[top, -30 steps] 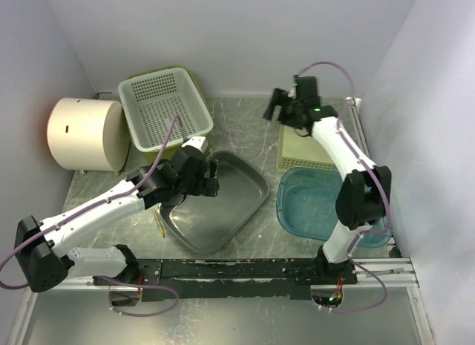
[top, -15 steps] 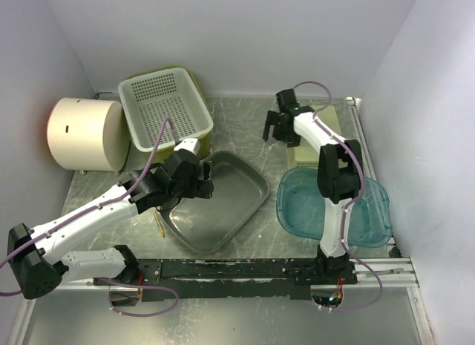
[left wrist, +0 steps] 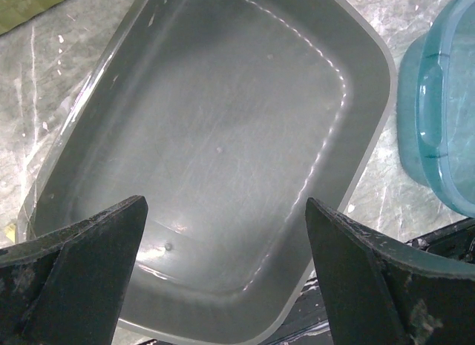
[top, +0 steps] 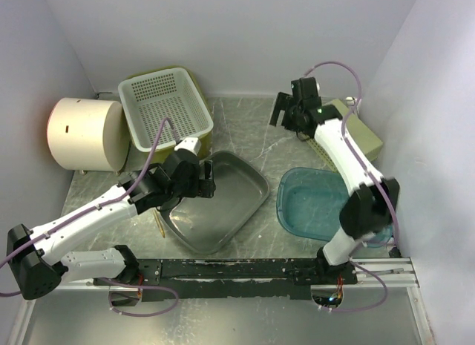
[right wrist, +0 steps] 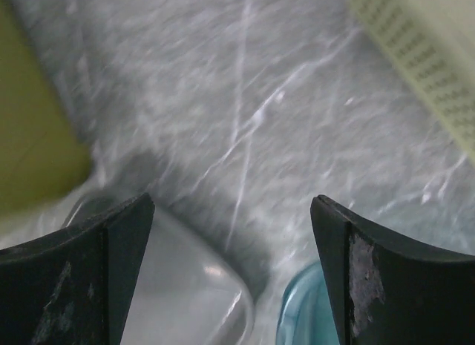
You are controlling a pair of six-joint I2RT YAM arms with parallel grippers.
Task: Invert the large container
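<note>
**Grey container stands upright, both grippers open and empty**

The grey translucent rectangular plastic container (top: 236, 191) stands with its open side up on the marbled grey worktop (top: 245, 133). It is in the lower middle of the top view and is turned at an angle.

The left gripper (top: 208, 180) hangs over the upper left end of this container. In the left wrist view its two fingers (left wrist: 82, 274) are spread fully apart, with only the container floor between them, and they hold nothing. They do not touch the rim.

The right gripper (top: 284, 111) is raised in the upper right of the top view, well apart from the grey container. Its jaws are also wide apart and empty; in the right wrist view mainly bare worktop shows between them.

Just beside the container, to its right, is a teal translucent plastic tub (top: 312, 204). A cream perforated box (top: 361, 133) lies tilted by the right wall. In the upper left a white perforated plastic basket (top: 165, 107) sits on an olive-green bin (top: 165, 145), next to a cream cylinder (top: 85, 133). A thin yellow stick (top: 159, 225) lies at the container's lower left edge.
</note>
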